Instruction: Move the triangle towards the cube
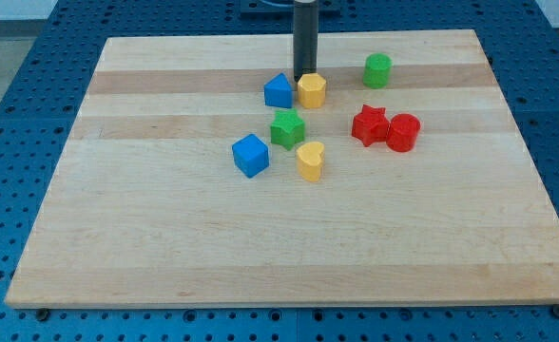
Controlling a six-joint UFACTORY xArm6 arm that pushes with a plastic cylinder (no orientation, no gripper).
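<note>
The blue triangle block [278, 90] sits near the board's top centre, almost touching the yellow hexagon block [312, 90] on its right. The blue cube [250, 155] lies lower and a little to the left, apart from the triangle. A green star block [287, 128] lies between them, just right of the line from one to the other. My tip [304, 75] stands just behind the yellow hexagon, at the triangle's upper right, close to both.
A yellow heart block [310, 161] lies right of the cube. A red star block [369, 125] and a red cylinder [403, 132] touch at the right. A green cylinder [377, 70] stands at the upper right. The wooden board [165, 247] lies on a blue perforated table.
</note>
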